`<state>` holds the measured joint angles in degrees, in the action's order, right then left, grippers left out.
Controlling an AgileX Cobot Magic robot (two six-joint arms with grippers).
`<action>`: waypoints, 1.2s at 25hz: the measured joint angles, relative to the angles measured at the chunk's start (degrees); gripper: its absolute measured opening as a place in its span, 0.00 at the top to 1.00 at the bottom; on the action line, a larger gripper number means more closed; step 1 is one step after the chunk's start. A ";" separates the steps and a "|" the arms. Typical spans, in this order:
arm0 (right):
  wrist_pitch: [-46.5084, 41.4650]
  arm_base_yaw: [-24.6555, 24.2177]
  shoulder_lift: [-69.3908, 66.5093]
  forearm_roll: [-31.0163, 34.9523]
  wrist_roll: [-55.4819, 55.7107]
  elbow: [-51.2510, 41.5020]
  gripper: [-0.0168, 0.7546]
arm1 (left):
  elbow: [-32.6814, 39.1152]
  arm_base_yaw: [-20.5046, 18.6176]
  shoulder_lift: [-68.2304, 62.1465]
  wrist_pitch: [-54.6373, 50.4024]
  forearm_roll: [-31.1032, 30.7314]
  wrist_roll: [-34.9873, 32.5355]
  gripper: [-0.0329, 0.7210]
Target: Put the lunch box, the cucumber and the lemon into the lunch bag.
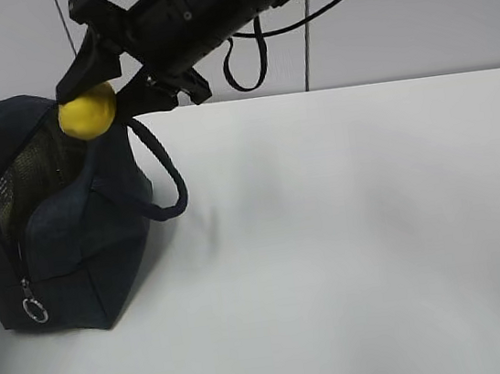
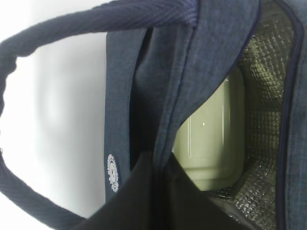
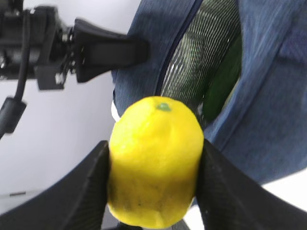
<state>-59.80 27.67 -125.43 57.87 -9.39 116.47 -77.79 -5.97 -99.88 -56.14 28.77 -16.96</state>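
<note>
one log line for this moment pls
right tool: shut on small bright yellow lemon, over open navy fabric lunch bag | left tool: shut on bag edge | sage-green-lidded lunch box: inside bag

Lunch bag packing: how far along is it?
Done: the lunch box lies inside the lunch bag, and something dark green, likely the cucumber, shows through the opening. In hand: the right gripper holds the lemon just above the opening. Left: dropping the lemon in.

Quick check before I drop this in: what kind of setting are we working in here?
Probably a lab or test bench, not a kitchen: a bare white table, plain pale wall panels behind it, and loose black cables hanging off the arm. No home furnishings show.
</note>
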 joint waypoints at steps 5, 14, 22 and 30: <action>7.21 1.54 -1.13 0.81 -2.26 0.00 0.46 | 0.00 0.00 0.00 0.00 0.09 0.00 0.97; 14.18 3.25 -3.37 1.91 -4.19 0.00 0.44 | 0.00 0.00 0.00 0.00 0.09 0.00 0.97; 15.49 4.81 -6.30 2.97 -4.37 0.97 0.31 | 0.00 0.00 0.00 0.00 0.09 -0.11 0.97; 15.47 4.91 -6.58 8.49 -5.42 0.97 0.30 | 0.00 0.00 0.00 0.00 0.09 -0.19 0.97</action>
<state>-44.34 32.58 -132.01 66.36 -14.81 117.44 -77.79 -5.97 -99.88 -56.14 28.86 -17.15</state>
